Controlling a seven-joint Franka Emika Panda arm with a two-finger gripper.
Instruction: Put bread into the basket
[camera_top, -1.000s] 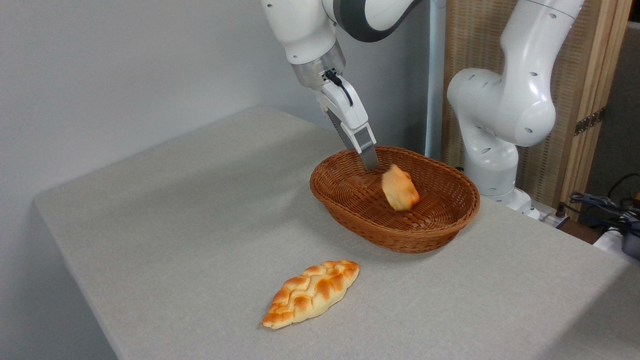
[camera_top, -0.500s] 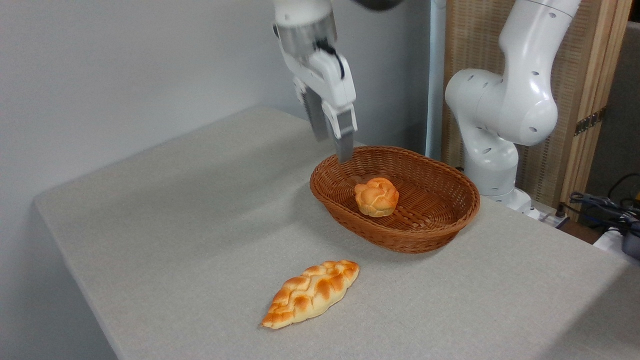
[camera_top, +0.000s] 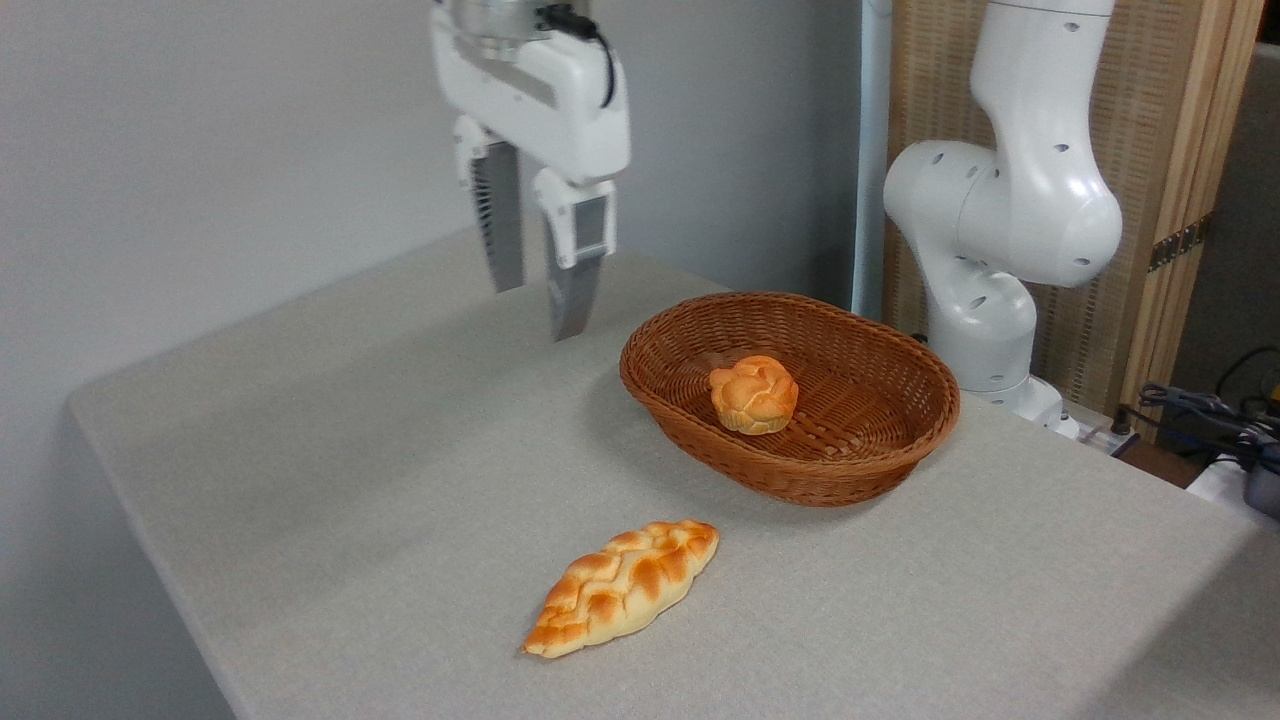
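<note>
Bread (camera_top: 753, 394) now sits upright inside the basket (camera_top: 905, 445), knotted top facing up, resting on the woven floor toward the left-centre of the oval. One second back it was tipped on edge, mid-fall just below the fingers; half a second back it had already settled flat, and it has not shifted since. I read that as a stable drop, no roll toward the rim.

Gripper (camera_top: 538, 302) has moved most. It was down inside the basket at release, then above the left rim, and now hangs well clear, up and to the left, over bare counter (camera_top: 330, 470). Fingers (camera_top: 572, 290) are spread, a visible gap between them, nothing held. The wrist has also turned, so I see the two fingers side by side rather than edge-on.

Braided loaf (camera_top: 622, 587) lies on the counter in front of the basket, well apart from it, in the same spot across all three views. I take it as untouched and not part of this job.

Judgement: placement is done. The bun is fully below the braided rim and nothing touches it. What remains, as I see it, is only retreat of the arm. Risk looks low from here, since the fingers are already away from the basket wall and cannot nudge it on the present path. Basket itself has not moved on the counter.
</note>
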